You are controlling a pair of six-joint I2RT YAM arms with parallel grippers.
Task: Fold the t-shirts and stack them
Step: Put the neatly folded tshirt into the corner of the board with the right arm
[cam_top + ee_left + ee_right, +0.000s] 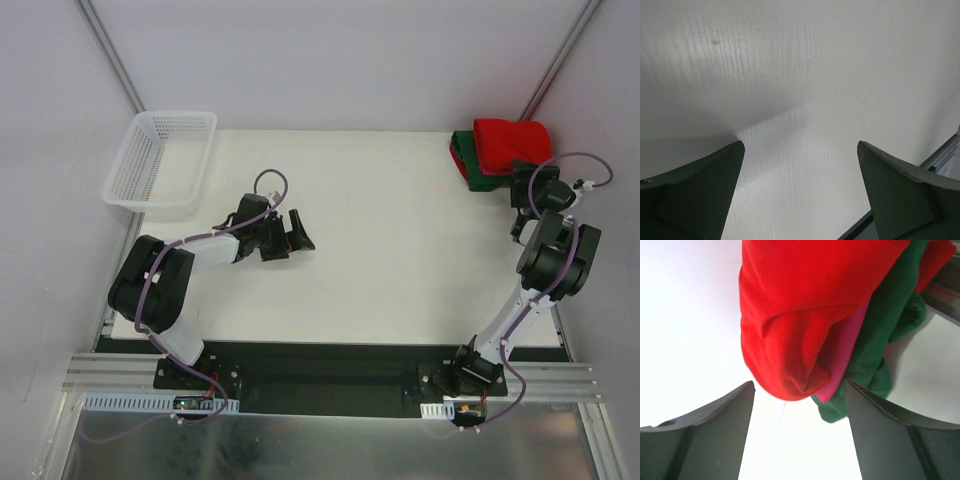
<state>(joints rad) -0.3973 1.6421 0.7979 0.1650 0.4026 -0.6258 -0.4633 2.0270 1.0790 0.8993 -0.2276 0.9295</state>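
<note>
The t-shirts lie folded in a pile at the table's far right corner: the bright red one [511, 138] on top, the dark green one [465, 164] underneath. In the right wrist view, the red shirt [805, 305] fills the top, a magenta-pink shirt [846, 352] shows as a strip under it, and the green shirt [886, 325] lies lowest. My right gripper [522, 190] [799, 385] stands open just short of the pile's near edge, with no cloth between its fingers. My left gripper [298, 232] [800, 144] is wide open over bare white table, holding nothing.
A white mesh basket [160, 160] sits at the far left corner, partly over the table edge. The table's right edge and a metal rail [940, 287] run beside the pile. Both arm bases are bolted along the near edge.
</note>
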